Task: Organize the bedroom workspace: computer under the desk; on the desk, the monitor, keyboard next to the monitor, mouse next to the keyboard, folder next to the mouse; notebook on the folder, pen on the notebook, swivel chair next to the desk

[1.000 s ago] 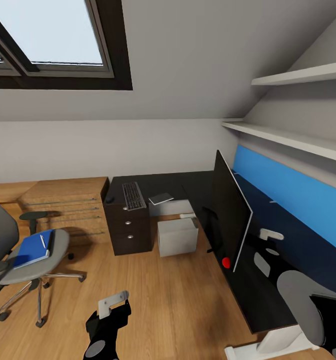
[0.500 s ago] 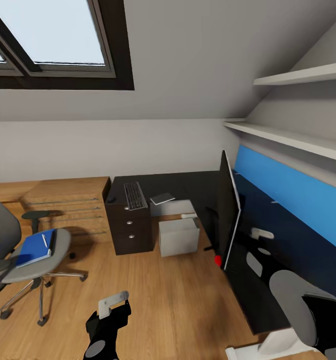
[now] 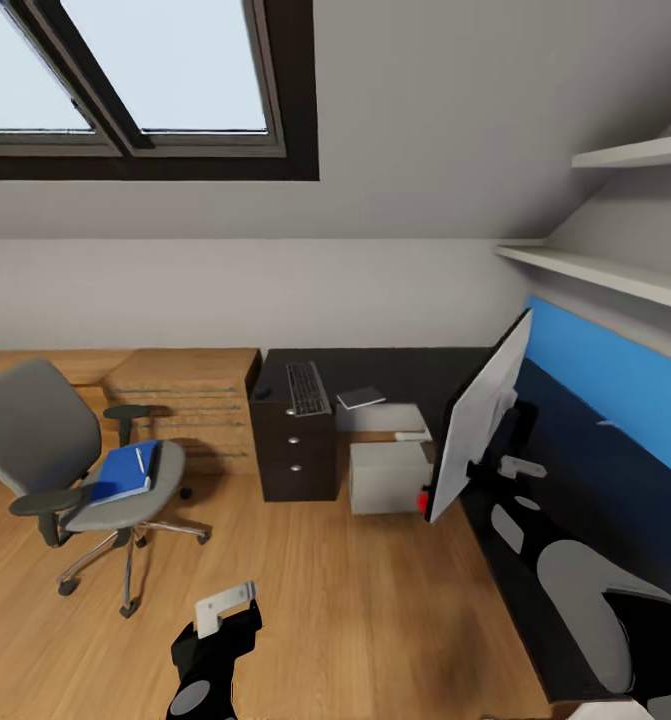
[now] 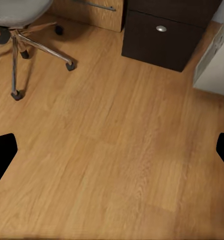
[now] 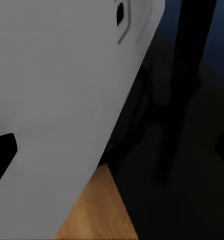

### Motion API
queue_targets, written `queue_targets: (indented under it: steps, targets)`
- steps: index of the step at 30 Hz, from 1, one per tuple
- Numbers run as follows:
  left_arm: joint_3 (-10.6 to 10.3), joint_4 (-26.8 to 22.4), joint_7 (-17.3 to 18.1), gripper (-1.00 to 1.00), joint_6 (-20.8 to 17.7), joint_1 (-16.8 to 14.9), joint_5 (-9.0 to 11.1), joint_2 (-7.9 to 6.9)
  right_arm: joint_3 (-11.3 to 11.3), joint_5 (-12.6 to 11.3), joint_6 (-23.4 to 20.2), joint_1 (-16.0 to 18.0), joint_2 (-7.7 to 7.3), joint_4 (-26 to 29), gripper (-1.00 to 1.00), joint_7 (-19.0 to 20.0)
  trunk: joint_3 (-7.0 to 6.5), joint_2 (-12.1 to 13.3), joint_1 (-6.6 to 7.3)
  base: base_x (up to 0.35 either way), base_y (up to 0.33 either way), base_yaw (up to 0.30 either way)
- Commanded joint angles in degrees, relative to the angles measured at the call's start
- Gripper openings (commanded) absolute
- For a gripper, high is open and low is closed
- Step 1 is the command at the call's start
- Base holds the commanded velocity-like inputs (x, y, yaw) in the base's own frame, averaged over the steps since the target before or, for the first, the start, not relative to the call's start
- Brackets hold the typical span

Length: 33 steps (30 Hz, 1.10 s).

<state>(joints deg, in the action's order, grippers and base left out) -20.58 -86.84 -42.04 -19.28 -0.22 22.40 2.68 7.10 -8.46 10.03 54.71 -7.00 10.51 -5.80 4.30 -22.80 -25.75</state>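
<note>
The swivel chair [image 3: 85, 470] stands on the wooden floor [image 3: 355, 600], well apart from the dark L-shaped bench [image 3: 425, 375]; its grey seat carries a flat blue folder [image 3: 123, 473] with a thin white pen [image 3: 140, 460] lying on top; whether a notebook sits between them cannot be told. At the bench's far left corner lies a dark keyboard [image 3: 307, 388], with a small dark mouse [image 3: 265, 391] just beside it near the left edge and a thin grey slab [image 3: 361, 398] on its other side. Under the bench stands a pale boxy computer [image 3: 390, 476], beside a dark drawer unit [image 3: 295, 455] with round metal knobs. The monitor [image 3: 478, 415] stands tilted along the bench's right wing, its pale back showing. The left end effector [image 3: 215, 640] hangs low over bare floor, far from the chair, its fingers [image 4: 2, 155] spread wide apart; the right end effector's [image 5: 117, 155] dark fingertips also sit apart, close against the monitor's smooth grey back, over the bench.
</note>
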Motion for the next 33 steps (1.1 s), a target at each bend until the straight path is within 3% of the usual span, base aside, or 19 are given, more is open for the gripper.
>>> queue_targets:
  steps: [1,27,33]
  targets:
    - [0.0,-0.1,-0.3,1.00,-0.2,0.0,0.2,-0.01,-0.2,-0.6,0.3,0.0,-0.02,-0.1,1.00,0.1,0.11,-0.1,-0.04,0.000,0.000,0.271]
    - [0.0,-0.1,-0.3,1.00,-0.2,0.0,0.1,-0.04,-0.1,-0.5,0.3,0.0,-0.27,0.2,1.00,0.1,0.23,-0.1,-0.04,0.000,0.000,0.043]
    - [0.0,-0.1,-0.3,1.00,-0.2,0.0,0.2,-0.04,-0.2,-0.5,2.6,0.0,-0.31,-0.1,1.00,0.1,0.23,-0.1,-0.04,0.000,0.000,0.105]
